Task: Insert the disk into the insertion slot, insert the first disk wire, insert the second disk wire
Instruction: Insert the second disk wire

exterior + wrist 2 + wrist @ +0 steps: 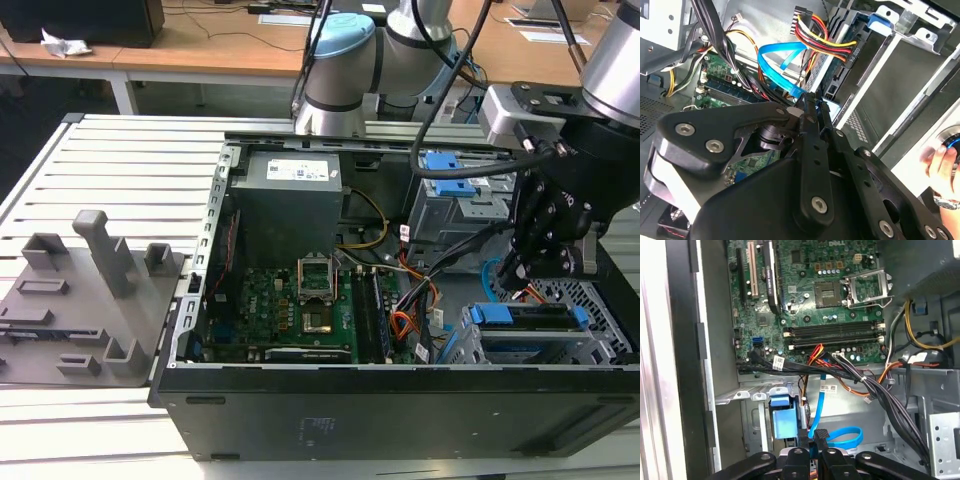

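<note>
One silver hard drive in its blue plastic frame (527,318) sits in one perforated grey drive cage (600,335). My black end effector (813,436) pinches one flat blue cable (840,437), fingers nearly together.

Silver arm (400,40) with pale-blue joint caps, black screw-studded end effector (530,262).

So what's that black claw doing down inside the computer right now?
Gripper shut on the blue flat cable, low by the drive cage. Disk already seated in the cage. Wire bundles crowd close beside it.
</note>
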You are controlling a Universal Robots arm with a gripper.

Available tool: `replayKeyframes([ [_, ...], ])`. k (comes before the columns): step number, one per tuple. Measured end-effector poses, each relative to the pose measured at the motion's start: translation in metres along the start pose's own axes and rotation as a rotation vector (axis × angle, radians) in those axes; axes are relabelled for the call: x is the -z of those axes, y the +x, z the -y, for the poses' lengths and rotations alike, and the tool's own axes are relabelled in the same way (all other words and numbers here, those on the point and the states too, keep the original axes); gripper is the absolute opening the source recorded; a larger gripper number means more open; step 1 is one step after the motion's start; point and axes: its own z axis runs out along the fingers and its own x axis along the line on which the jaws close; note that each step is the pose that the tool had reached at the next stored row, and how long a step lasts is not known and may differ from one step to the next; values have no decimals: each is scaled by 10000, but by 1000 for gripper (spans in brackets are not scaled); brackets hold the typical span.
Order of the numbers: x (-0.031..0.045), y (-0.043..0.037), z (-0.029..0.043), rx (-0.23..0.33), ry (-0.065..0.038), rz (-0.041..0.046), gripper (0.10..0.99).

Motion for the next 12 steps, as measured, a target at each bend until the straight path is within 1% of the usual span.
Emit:
replayKeyframes([
  [5, 0, 0, 3, -4, 0, 1, 161],
  [9, -3, -5, 38, -5, -1, 0, 161],
  [12, -5, -12, 81, -5, 0, 0, 161],
])
